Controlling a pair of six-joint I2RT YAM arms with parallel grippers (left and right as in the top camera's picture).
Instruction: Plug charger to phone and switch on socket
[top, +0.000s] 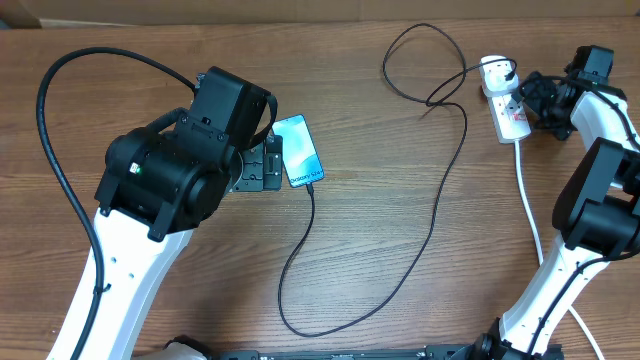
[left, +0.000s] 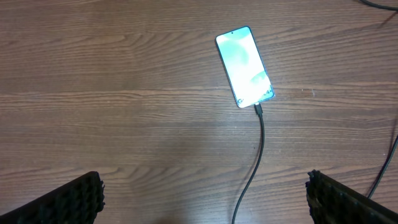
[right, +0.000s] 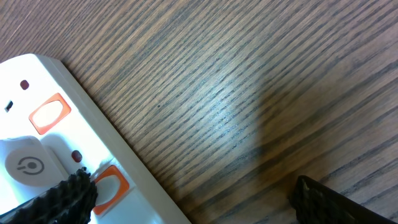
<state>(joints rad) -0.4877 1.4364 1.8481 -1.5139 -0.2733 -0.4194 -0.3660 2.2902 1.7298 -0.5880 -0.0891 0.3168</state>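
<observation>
Table: brown wood-grain tabletop (top: 360, 130), filling every view.
Left arm: my left gripper (left: 208, 202) hangs above the wood left of the phone, in the overhead's upper-left half. Its pads sit in the wrist view's two bottom corners, spread wide, gripping nothing.
Right arm: my right gripper (right: 193, 202) is at the overhead's upper right, beside the strip. Its fingers are wide apart and empty.
Charger: long thin black cable (left: 262, 140), looping across the middle of the table. Its black plug (top: 507, 70) appears seated in the strip.
Socket: small white extension strip (top: 505, 100) with a thick white cord, long axis roughly top to bottom in the overhead.
Phone: slim black-rimmed smartphone with a light teal screen (left: 244, 65), with the cable tip at its lower edge, apparently plugged in.
Switch: orange-red rocker (right: 48, 114), left of my right fingers (right: 59, 199). One pad overlaps a second rocker at the frame's bottom left.
Judgement: the right arm is far nearer and should press.
</observation>
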